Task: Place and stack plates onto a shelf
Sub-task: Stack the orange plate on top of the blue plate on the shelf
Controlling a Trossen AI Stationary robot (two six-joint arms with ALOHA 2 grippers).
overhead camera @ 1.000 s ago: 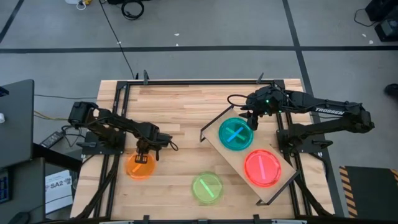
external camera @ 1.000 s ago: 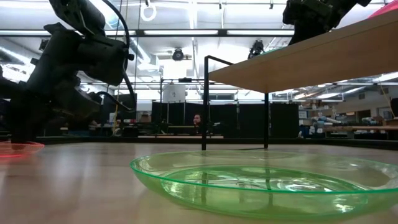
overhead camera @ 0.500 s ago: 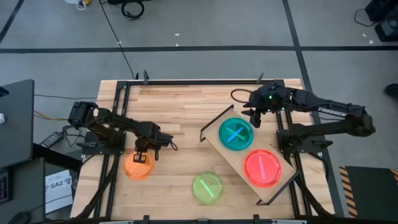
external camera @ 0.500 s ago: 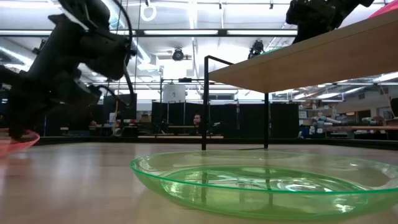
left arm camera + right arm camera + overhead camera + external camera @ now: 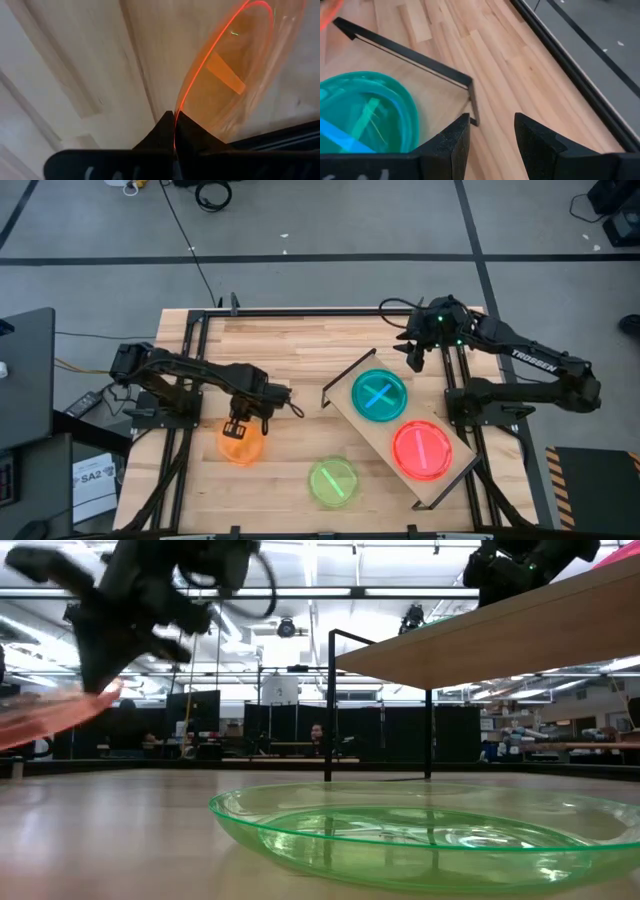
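Plates: orange (image 5: 241,447), green (image 5: 332,481), pink (image 5: 421,449), teal (image 5: 379,396)

The table (image 5: 300,350) is pale wood in lengthwise strips, framed by black rails. On the left, an orange plate (image 5: 241,444), translucent with a solid orange bar, hangs above the table in the black left gripper (image 5: 238,427). A neon green plate (image 5: 332,481) lies near the front. The shelf (image 5: 445,476) is light wood on black wire; its far plate (image 5: 379,395) is teal-green with a blue cross, its near plate (image 5: 421,449) pink-red. The right arm (image 5: 520,360) is black with white lettering. The floor (image 5: 320,240) is grey with dark lines.
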